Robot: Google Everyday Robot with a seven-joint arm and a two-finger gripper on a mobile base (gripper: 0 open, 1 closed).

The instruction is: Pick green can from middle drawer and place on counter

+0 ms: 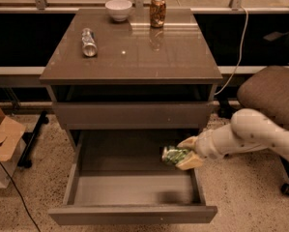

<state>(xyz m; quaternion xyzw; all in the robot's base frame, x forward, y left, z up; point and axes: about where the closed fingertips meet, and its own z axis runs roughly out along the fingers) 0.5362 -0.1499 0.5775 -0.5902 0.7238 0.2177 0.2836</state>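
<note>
Camera view, looking down on the front of a cabinet: the gripper (179, 154) sits over the right side of the middle drawer (134, 214), which is pulled well out. Its two pale fingers (188, 142) are pinching the green can (171, 155), one above and one below, and the can sticks out to the left of them. The can is close to the drawer's right wall and seems raised above the grey floor (whether it is fully clear of the floor is hard to tell). The arm (250, 132) reaches in from the right edge, its white forearm passing over the drawer's right corner.

Above the open drawer, the upper drawer (129, 114) is closed, with a dark gap under the counter (149, 57). On the glossy counter, a silver can (89, 41) lies on its side near the left edge. An orange-brown can (157, 12) stands upright at the back, and a white bowl (119, 8) sits just to its left (the two are apart, not touching).

To the right of the cabinet stands a brown office chair (272, 93), and a pale cable (237, 62) hangs down behind it. A cardboard box (3, 137) rests on the speckled floor at the left.
</note>
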